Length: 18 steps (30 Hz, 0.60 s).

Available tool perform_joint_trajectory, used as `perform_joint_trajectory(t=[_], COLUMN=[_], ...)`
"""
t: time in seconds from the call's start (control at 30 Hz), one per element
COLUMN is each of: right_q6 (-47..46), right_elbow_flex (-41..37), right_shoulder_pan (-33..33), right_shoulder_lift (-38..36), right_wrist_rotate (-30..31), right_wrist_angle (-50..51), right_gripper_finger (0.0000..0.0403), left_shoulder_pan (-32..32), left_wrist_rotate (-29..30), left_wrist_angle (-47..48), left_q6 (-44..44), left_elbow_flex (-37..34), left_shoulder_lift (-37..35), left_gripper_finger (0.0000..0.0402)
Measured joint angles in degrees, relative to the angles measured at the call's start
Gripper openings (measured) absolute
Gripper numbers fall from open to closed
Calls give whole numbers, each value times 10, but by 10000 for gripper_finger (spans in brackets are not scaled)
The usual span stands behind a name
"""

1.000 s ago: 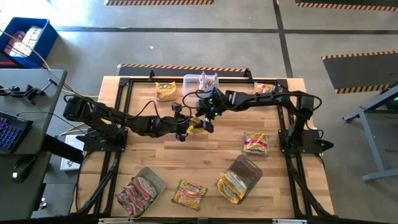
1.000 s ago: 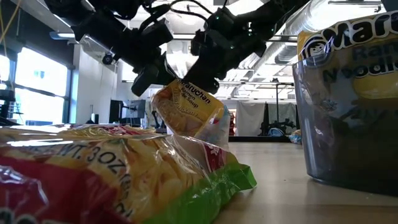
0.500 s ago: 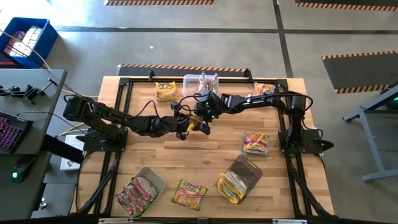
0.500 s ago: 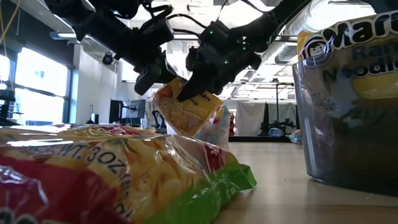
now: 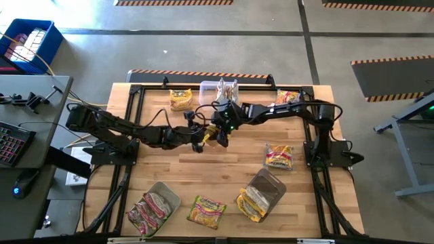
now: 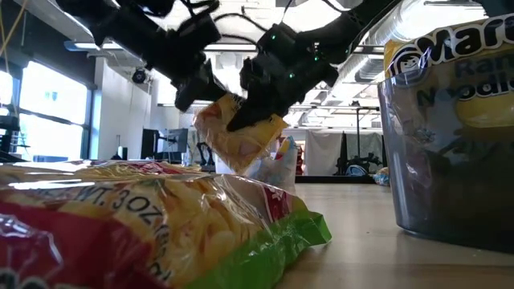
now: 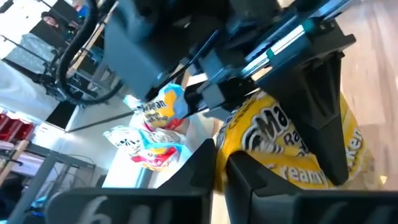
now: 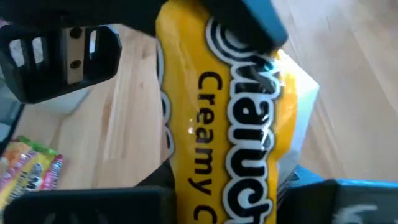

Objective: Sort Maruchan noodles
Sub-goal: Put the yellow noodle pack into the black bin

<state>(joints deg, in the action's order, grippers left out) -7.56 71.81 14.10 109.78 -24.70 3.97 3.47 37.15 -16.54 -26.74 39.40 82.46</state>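
Yellow packet [image 5: 212, 135] between both hands, seemingly.

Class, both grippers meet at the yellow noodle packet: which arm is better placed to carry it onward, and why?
Probably right. The right gripper looks clamped on the yellow packet, while the left gripper only pinches its upper corner.

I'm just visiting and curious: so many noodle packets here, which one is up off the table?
The yellow packet mid-table, marked "Creamy". Both the left pincer and the right pincer grip it in the air; the other packets lie on the table or in tubs.
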Motion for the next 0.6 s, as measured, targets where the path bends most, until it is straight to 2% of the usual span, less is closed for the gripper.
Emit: perform_joint_trajectory(t=[0.2,0.33,0.43,0.6], right_q6=[-17,-46,-67,-169], right_elbow_flex=[0,2,29,125], right_shoulder_pan=[0,-14,-47,-135], right_shoulder_lift=[-60,-115,-151,-169], right_wrist_rotate=[18,44,92,174], right_wrist_angle=[45,114,219,446], right_gripper_finger=[84,93,87,83], left_shoulder_pan=[3,1,-9,-24], left_wrist_rotate=[-13,-76,-126,-128], left_wrist_angle=[-27,-116,-167,-172], left_q6=[60,76,79,101], left_elbow_flex=[-54,-130,-170,-197], left_shoulder_lift=[-93,-168,-214,-268], left_gripper_finger=[50,68,71,65])
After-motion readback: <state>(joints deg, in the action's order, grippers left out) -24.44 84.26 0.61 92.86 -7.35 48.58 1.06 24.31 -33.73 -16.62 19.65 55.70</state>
